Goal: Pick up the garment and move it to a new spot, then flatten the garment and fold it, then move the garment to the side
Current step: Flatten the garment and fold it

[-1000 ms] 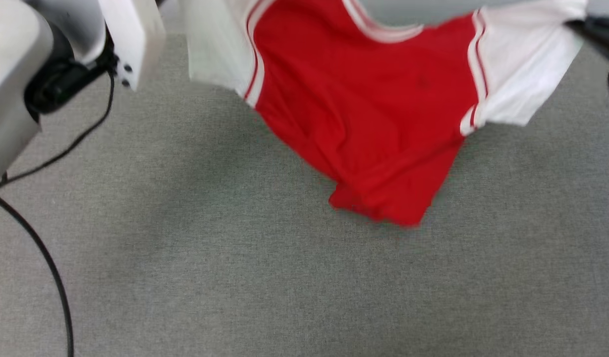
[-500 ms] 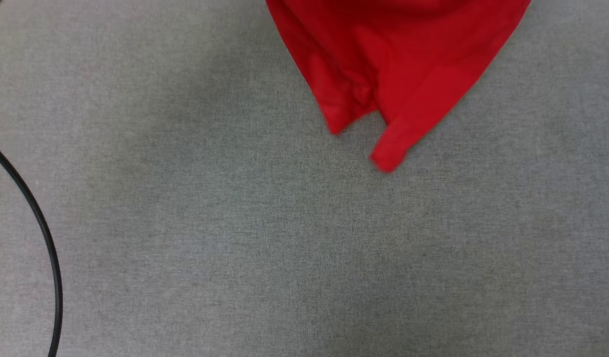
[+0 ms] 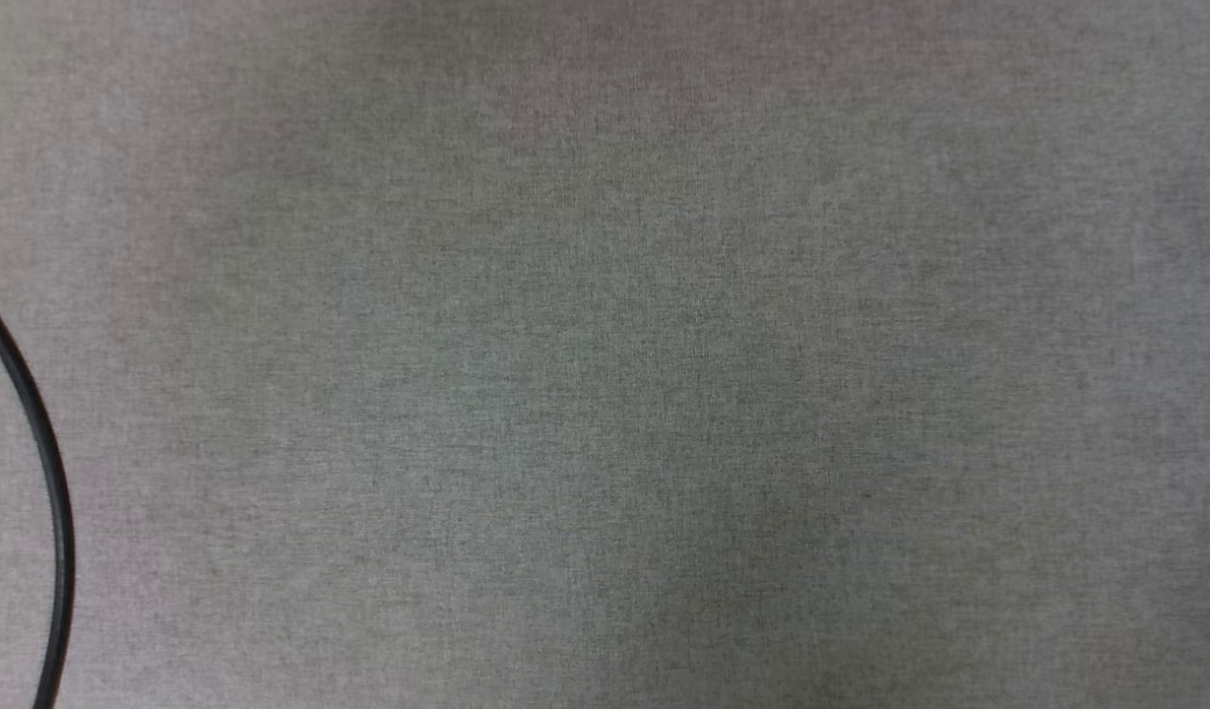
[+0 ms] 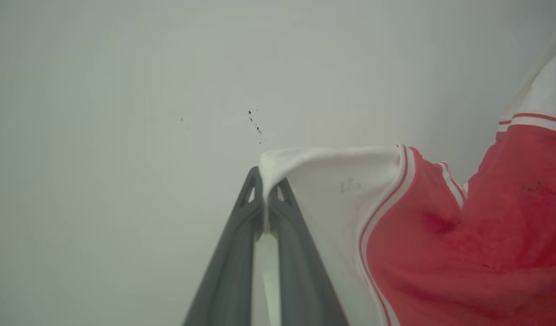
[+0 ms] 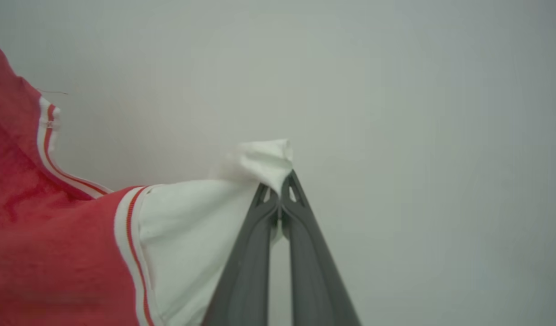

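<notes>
The garment [image 4: 463, 240], a red T-shirt with white sleeves and red-and-white striped trim, hangs in the air between my two grippers. My left gripper [image 4: 265, 190] is shut on the edge of one white sleeve, and the red body spreads to the right in the left wrist view. In the right wrist view the garment [image 5: 47, 253] fills the lower left, and my right gripper [image 5: 280, 190] is shut on the other white sleeve, whose tip bunches above the fingers.
A grey fabric surface [image 3: 605, 394] fills the head view. A black cable [image 3: 48, 473] curves along its left edge. Behind the garment in both wrist views is a plain pale wall [image 4: 124, 113] with a few small dark specks.
The red hem has left the head view through the top edge; the black cable shifted too. A pale forearm at the upper left a second ago is also gone.
</notes>
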Controlling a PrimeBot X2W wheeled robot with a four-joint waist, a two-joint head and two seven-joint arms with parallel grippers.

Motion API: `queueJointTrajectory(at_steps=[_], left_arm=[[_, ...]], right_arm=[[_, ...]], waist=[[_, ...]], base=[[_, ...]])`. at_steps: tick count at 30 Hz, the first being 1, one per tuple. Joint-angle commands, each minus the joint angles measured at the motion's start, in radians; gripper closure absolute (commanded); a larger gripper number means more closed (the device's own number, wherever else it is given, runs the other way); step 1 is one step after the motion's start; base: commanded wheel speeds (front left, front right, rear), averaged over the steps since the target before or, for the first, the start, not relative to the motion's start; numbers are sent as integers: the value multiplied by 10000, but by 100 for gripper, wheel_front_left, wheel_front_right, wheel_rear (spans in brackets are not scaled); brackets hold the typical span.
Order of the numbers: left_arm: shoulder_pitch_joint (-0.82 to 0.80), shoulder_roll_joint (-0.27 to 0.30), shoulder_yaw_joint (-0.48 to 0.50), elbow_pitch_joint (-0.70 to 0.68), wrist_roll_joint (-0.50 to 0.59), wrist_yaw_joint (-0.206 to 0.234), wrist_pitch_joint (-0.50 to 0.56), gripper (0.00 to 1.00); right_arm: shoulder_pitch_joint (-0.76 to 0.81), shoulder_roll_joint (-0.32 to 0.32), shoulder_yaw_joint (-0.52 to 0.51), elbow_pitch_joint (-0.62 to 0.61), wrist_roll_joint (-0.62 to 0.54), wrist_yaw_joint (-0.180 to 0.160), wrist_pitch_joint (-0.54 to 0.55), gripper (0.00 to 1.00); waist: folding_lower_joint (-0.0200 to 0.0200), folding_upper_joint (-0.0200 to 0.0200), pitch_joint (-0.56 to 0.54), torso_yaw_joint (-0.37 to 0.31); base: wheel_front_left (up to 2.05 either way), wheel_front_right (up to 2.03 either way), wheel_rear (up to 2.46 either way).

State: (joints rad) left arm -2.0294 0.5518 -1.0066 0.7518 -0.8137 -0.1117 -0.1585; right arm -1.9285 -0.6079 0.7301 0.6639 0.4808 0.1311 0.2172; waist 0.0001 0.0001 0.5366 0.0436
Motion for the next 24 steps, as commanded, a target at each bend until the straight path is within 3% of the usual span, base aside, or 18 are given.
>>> queueJointTrajectory(at_steps=[1,9,14,24], left_arm=[[-239,-46,43,125,50,-3,-126,100],[-54,-263,-61,853,-142,-125,-620,100],[687,-318,-376,1126,-177,-152,-870,100],[4003,322,-1061,307,-699,-169,-1076,100]], right_arm=[[-280,134,42,180,-101,-7,-191,100],[-791,693,836,1510,60,-9,-935,100],[79,906,1539,2077,473,-7,-1512,100],[3071,986,3200,1931,1910,-9,-2716,100]], waist=[[-1,-1,98,4],[-1,-1,393,41],[-1,-1,277,52],[-1,-1,-617,-155]], base=[[0,0,0],[0,0,0],[0,0,0],[0,0,0]])
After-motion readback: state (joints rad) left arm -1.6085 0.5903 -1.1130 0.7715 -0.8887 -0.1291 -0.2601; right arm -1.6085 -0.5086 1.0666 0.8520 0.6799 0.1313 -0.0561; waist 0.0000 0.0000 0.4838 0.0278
